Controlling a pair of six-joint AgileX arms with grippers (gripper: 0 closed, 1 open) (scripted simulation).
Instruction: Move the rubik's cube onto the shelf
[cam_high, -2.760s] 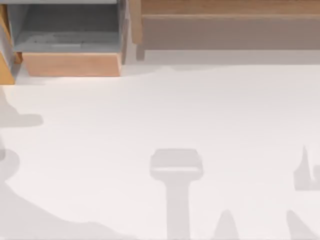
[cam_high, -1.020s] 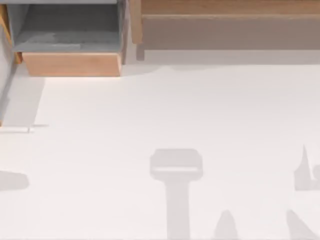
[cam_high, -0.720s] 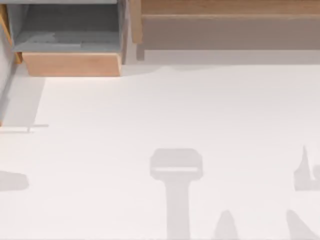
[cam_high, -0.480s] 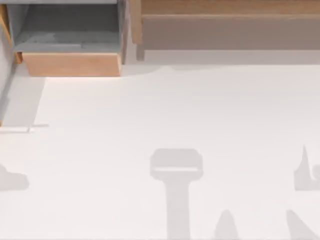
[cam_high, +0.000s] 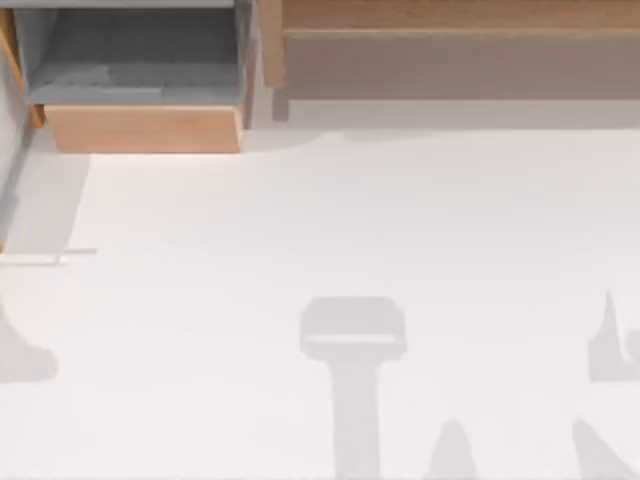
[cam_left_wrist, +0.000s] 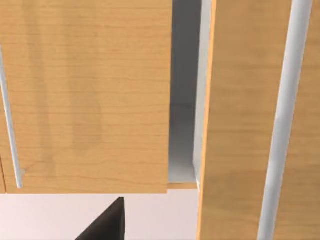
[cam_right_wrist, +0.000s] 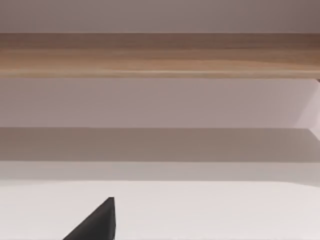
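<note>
shelf (cam_high: 460, 15): long light-brown wooden ledge over a flat grey-brown front, seen at 1 o'clock on the white table (cam_high: 350, 220) | box (cam_high: 140, 128): grey-lined, wooden front, at 11 o'clock | rubik's cube: place cannot be told | grippers: opening cannot be told | change: left-edge shadow is shifted lower than 2.8 s ago

We see a white table (cam_high: 330, 220) crossed by soft grey shadows; behind it, at far left, a grey-lined wooden box (cam_high: 140, 128).
</note>
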